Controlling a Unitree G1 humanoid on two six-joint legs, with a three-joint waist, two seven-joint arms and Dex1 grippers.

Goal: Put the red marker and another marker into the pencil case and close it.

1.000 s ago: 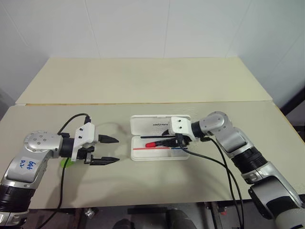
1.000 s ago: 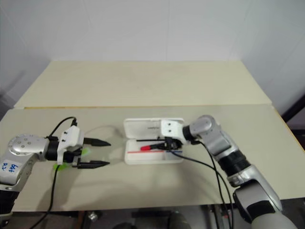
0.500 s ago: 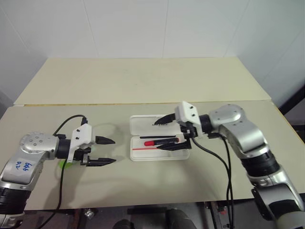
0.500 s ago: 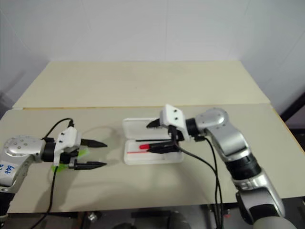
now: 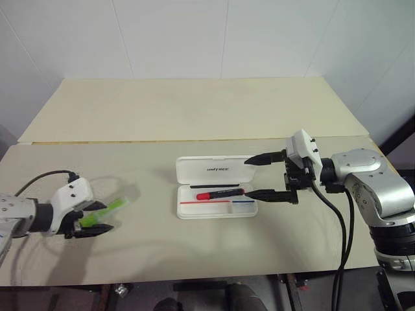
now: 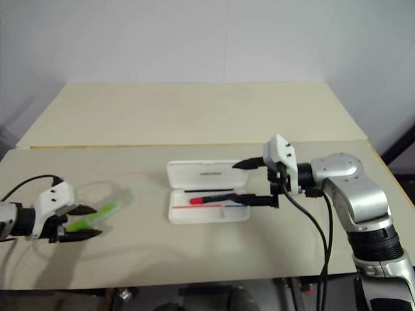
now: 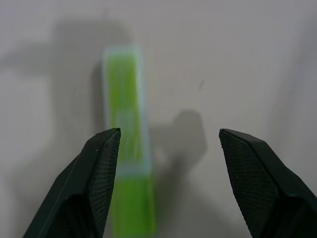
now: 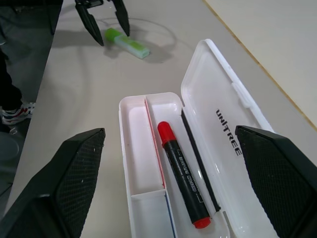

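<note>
The green marker (image 5: 104, 210) lies flat on the desk (image 5: 194, 116), well to the left of the pencil case (image 5: 216, 186); it looks a light, stiff plastic thing, short and chunky, with smooth sides that could slip or roll under a poor pinch; I judge the best hold is across its width near the middle of its length, one finger on each long side, so that it hangs level and does not swing. The red marker (image 5: 220, 193) already lies in the tray of the case, alongside the hinge, red cap pointing away from the right pincer; it is slim, rigid and light, and needs no further hold. The case itself is hard white plastic, lid laid open flat behind the tray; it is light enough to skid on the desk when pushed, so I judge the lid should be folded over gently from its far edge, with the tray steadied if possible.

The left pincer (image 5: 97, 217) hovers low at the marker's near end, far left of the case, released and gripping nothing; in the left wrist view the marker runs beside one finger (image 7: 94, 183) rather than centred in the gap, so I judge it wants a small sideways correction before closing. The right pincer (image 5: 259, 176) is held level just right of the case, pointing toward it, fingers spread wide, one over the lid's end and one over the tray's end, empty.
</note>
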